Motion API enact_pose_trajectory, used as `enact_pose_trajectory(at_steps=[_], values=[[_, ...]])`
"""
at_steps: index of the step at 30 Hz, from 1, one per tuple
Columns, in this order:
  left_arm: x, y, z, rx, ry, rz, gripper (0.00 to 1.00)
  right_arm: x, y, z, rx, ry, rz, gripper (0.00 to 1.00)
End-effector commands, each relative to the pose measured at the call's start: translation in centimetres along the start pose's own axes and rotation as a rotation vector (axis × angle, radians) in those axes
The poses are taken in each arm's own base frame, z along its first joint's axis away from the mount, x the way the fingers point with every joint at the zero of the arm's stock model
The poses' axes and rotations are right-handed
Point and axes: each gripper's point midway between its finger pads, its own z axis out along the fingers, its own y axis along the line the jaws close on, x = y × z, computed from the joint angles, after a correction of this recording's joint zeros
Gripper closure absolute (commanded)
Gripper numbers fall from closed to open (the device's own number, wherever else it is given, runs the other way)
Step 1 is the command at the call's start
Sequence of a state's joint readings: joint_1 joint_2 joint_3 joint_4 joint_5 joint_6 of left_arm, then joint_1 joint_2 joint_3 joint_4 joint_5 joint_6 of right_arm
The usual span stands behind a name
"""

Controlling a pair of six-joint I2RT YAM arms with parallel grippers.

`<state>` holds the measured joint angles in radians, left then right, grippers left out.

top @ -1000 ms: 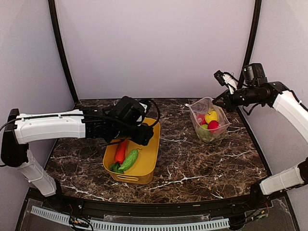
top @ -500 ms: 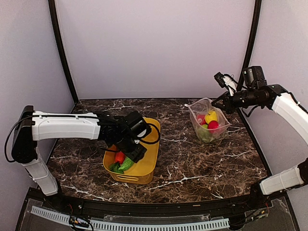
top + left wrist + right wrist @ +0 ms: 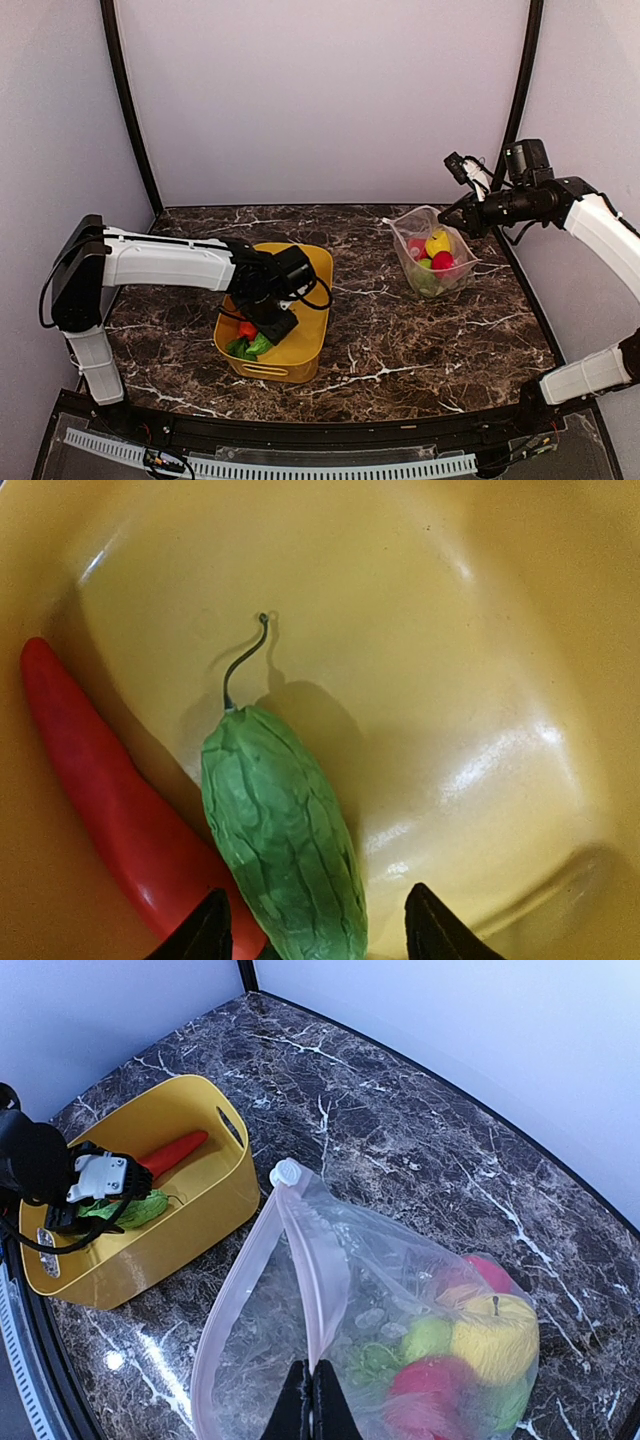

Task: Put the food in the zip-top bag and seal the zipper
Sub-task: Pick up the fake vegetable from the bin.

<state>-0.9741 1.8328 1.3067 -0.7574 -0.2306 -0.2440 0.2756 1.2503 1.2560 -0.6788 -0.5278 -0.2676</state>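
My left gripper (image 3: 318, 925) reaches down into the yellow tub (image 3: 312, 325), open, one fingertip on each side of the green cucumber (image 3: 285, 830). The right fingertip stands clear of it. A red chili pepper lies beside the cucumber. At the right, the clear zip-top bag (image 3: 435, 262) stands open on the table. My right gripper (image 3: 312, 1390) is shut on its pinkish zipper strip (image 3: 305, 1250) and holds the mouth up. Inside are a yellow fruit (image 3: 495, 1335), red fruits (image 3: 430, 1385) and green pieces (image 3: 428, 1338).
The tub sits left of centre on the dark marble table (image 3: 400, 340). A white slider tab (image 3: 287, 1173) is at the far end of the bag's mouth. Pale walls and black frame poles (image 3: 130, 110) enclose the back and sides.
My left arm has dropped from above the tub down into it, and its jaws have narrowed around the cucumber. The right arm and the bag have stayed put.
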Motion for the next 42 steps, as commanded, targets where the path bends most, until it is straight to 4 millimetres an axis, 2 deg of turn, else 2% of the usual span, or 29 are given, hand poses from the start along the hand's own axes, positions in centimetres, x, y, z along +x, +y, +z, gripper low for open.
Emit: enact_pose_trajectory(at_steps=[1, 13, 22, 26, 31, 35, 39, 42], values=[[0.1, 0.7, 0.1, -0.041, 0.024, 0.016, 0.42, -0.4, 0.2, -0.3, -0.005, -0.027, -0.008, 1.0], [0.4, 0.1, 1.4, -0.022, 0.05, 0.017, 0.44, -0.2, 0.2, -0.3, -0.002, -0.025, -0.006, 1.0], [0.5, -0.2, 1.7, -0.009, 0.058, 0.015, 0.59, -0.1, 0.1, -0.2, 0.0, -0.021, -0.007, 1.0], [0.4, -0.1, 1.0, -0.007, 0.054, 0.008, 0.64, 0.0, 0.1, -0.2, 0.001, -0.02, -0.006, 1.0], [-0.4, 0.3, -1.0, -0.005, 0.017, -0.004, 0.67, -0.1, 0.1, -0.3, 0.002, -0.022, -0.009, 1.0], [-1.7, 0.5, -3.5, 0.017, -0.054, -0.02, 0.68, -0.1, 0.1, -0.3, 0.001, -0.022, -0.008, 1.0], [-3.4, 0.5, -6.7, 0.068, -0.184, -0.051, 0.7, -0.4, 0.4, -0.6, -0.004, -0.026, -0.009, 1.0], [-5.0, 0.7, -10.3, 0.118, -0.343, -0.093, 0.72, -0.7, 0.6, -0.9, -0.013, -0.025, -0.007, 1.0]])
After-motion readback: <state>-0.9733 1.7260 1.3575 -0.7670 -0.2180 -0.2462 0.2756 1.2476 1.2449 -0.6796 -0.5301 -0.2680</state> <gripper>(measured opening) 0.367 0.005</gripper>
